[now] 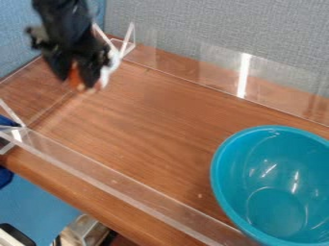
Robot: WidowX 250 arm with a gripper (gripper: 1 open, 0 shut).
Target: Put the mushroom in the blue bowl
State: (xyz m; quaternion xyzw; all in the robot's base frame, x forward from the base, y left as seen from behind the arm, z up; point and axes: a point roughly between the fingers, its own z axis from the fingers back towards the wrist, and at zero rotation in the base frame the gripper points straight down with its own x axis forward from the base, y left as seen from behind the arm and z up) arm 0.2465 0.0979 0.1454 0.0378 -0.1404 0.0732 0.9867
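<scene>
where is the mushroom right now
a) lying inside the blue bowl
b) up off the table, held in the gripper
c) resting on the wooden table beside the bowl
b: the mushroom sits between the shut fingers of the gripper, above the wood at the far left, while the blue bowl at the right holds nothing.

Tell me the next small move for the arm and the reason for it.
Probably carry the mushroom across toward the blue bowl. The gripper holds it shut, lifted clear of the table at the far left, while the bowl sits empty at the near right.
</scene>
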